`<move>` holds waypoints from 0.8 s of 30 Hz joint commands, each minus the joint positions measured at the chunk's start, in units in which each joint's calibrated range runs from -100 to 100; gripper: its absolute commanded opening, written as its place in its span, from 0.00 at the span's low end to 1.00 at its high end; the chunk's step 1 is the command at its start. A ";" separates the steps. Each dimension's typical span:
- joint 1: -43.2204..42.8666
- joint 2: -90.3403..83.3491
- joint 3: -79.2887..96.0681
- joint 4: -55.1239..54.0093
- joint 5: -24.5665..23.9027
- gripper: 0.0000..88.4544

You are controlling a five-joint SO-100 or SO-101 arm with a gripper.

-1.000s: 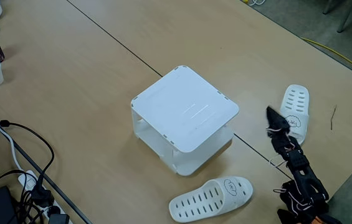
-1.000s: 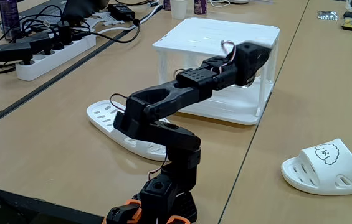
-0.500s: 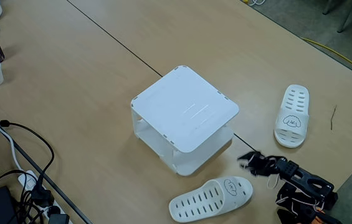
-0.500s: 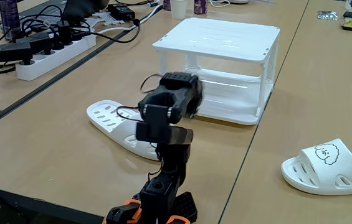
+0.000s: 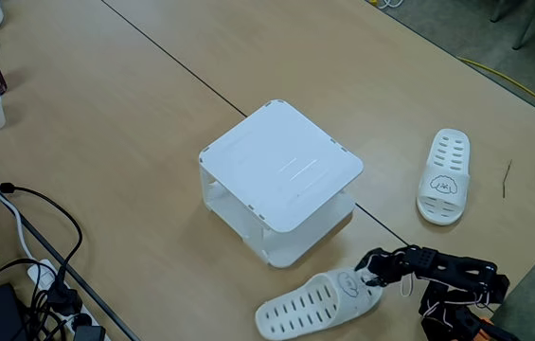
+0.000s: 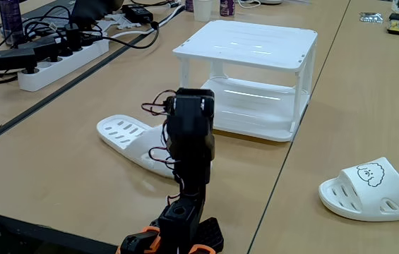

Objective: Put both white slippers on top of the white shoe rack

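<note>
Fixed view, fingers (image 5: 373, 275) now at near slipper's (image 5: 310, 305) strap, slipper nudged

You have two fixed views. One looks steeply down from high above the table (image 5: 106, 123), well back. The other sits low and close behind the arm's base (image 6: 174, 233), facing across the table. Both share the white shoe rack (image 5: 281, 166) and both white slippers (image 5: 319, 301).
</note>
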 commanded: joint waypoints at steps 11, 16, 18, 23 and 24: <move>-8.13 3.58 -5.24 -13.54 0.42 0.31; -10.68 3.66 -6.24 -15.96 0.42 0.31; -11.42 3.66 -6.51 -15.96 0.42 0.31; -12.90 3.66 -6.51 -19.15 0.42 0.31; -13.23 3.66 -6.51 -19.58 0.42 0.31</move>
